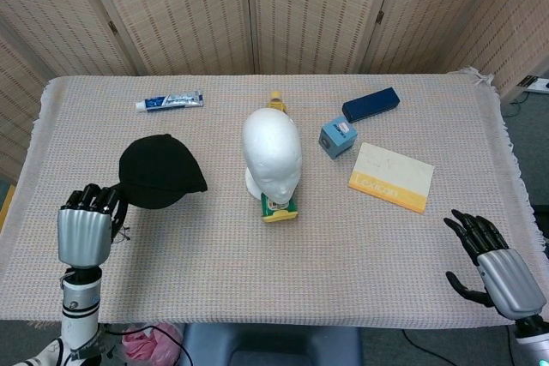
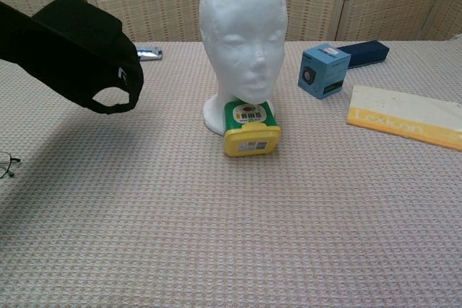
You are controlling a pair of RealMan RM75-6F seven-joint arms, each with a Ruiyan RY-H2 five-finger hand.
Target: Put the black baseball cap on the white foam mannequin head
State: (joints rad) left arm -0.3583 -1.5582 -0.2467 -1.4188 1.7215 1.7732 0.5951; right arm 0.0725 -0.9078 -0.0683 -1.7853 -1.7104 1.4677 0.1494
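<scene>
The black baseball cap (image 1: 158,172) hangs in the air left of the white foam mannequin head (image 1: 272,151), held by its brim in my left hand (image 1: 85,227). In the chest view the cap (image 2: 76,52) is tilted, its back strap opening facing the camera, and the left hand is out of frame. The mannequin head (image 2: 242,30) stands upright mid-table, bare, facing the front edge. My right hand (image 1: 497,267) hovers above the table near its front right corner, fingers spread, holding nothing.
A yellow-lidded green container (image 2: 250,128) lies against the mannequin's base. Glasses (image 2: 6,163) lie at the left. A blue box (image 1: 338,137), a dark blue case (image 1: 371,104), a yellow Lexicon book (image 1: 390,176) and a toothpaste tube (image 1: 169,101) lie around the table.
</scene>
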